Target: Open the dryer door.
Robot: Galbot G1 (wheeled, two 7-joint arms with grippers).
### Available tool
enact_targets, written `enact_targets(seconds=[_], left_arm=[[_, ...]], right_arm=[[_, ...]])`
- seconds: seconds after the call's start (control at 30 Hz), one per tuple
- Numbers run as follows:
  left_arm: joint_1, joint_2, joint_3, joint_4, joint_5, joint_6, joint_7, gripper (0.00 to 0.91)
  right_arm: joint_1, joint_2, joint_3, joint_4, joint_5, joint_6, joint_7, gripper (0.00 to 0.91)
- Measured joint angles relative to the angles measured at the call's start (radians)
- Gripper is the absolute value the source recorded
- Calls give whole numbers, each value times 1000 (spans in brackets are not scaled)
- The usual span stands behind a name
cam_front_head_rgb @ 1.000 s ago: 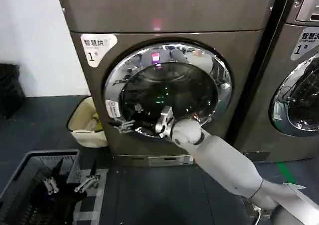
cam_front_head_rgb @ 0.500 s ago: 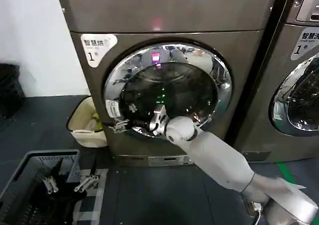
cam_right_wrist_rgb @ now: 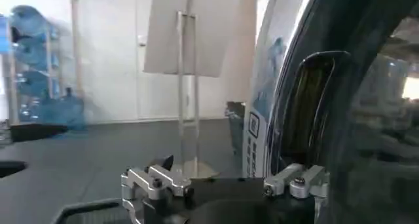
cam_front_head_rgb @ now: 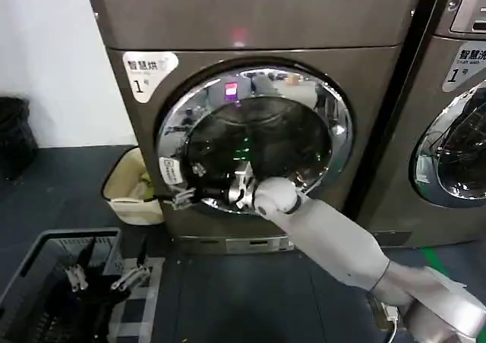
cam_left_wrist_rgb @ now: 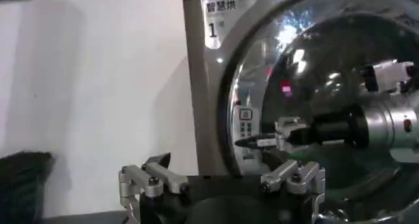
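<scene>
The dryer [cam_front_head_rgb: 250,123] stood against the white wall, a bronze-grey front-loader with a white corner label [cam_front_head_rgb: 148,71] bearing Chinese characters and a 1. The dryer door [cam_front_head_rgb: 254,138], round with a wide chrome rim and dark glass, sat in the middle of the machine's front; in the head view its left edge seemed to stand slightly off the front panel, though how far could not be told. A small white sticker [cam_front_head_rgb: 169,171] lay on the rim's lower left. The right gripper [cam_front_head_rgb: 182,199] reached across the door's lower part from the right, its white arm [cam_front_head_rgb: 326,233] slanting up from the lower right corner, and its fingertips lay at the door's lower-left edge just below the sticker. From the right wrist view its jaws stood apart, one finger [cam_right_wrist_rgb: 298,178] close to the door's edge recess and the other out in free air. The left gripper [cam_front_head_rgb: 102,281] hung low at the left over a grey plastic basket [cam_front_head_rgb: 30,263] on the dark floor, its jaws spread wide and holding nothing. A cream-coloured bin [cam_front_head_rgb: 133,187] sat on the floor beside the dryer's left corner. A neighbouring machine [cam_front_head_rgb: 448,115] with its own round door stood to the right.
</scene>
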Motion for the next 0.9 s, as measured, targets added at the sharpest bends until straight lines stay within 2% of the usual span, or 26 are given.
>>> enact_targets(seconds=[0.27,0.63,0.9], left_arm=[[-24,38,-45,23,-67,4,11,907],[-85,160,-177,82,-263,58,44,907],[-138,297,-258,155,-411,30,152,907]], right_arm=[[-1,-62,-24,38,41,49,-122,907],[-15,-161,-43,143,67,56,-262,907],[-38,-248,-38,241,93,56,-309,907]])
